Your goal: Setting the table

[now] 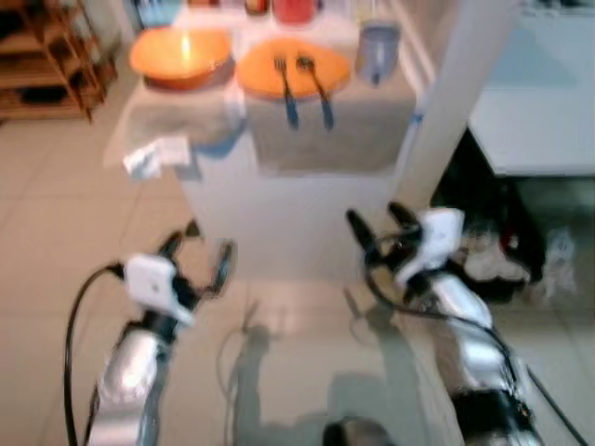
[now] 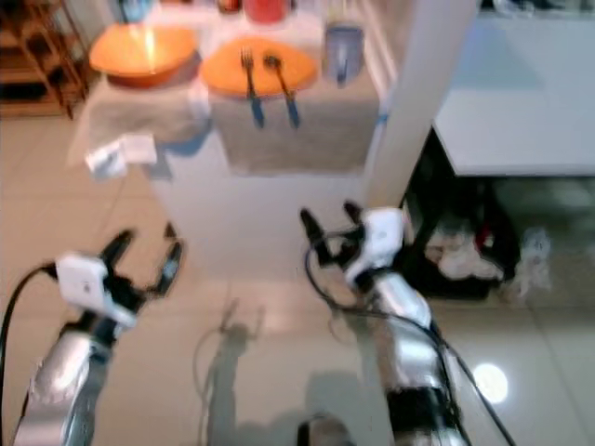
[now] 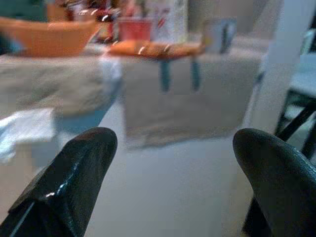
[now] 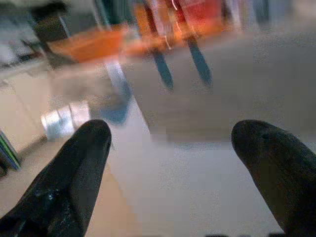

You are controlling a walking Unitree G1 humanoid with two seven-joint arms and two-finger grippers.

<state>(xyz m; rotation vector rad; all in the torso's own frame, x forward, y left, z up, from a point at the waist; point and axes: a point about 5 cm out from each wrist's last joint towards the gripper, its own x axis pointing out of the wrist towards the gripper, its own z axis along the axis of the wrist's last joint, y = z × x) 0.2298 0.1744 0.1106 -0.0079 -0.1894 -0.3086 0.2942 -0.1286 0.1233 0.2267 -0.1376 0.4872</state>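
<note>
Two end effectors (image 1: 198, 257) (image 1: 381, 229) spread empty, one orange plate (image 1: 293, 68), one fork (image 1: 284, 85), one spoon (image 1: 315, 85)

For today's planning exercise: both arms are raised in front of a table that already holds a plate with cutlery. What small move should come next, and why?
Probably a short step closer to the table. The left gripper and right gripper are both open and hold nothing, short of the table's near edge. The orange plate with the fork and spoon lies farther back, beside the bowl and cup.

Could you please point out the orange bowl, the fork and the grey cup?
orange bowl (image 1: 179, 54): left eye view, inner surface.
fork (image 1: 284, 84): left eye view, mid-handle.
grey cup (image 1: 376, 51): left eye view, side wall.
</note>
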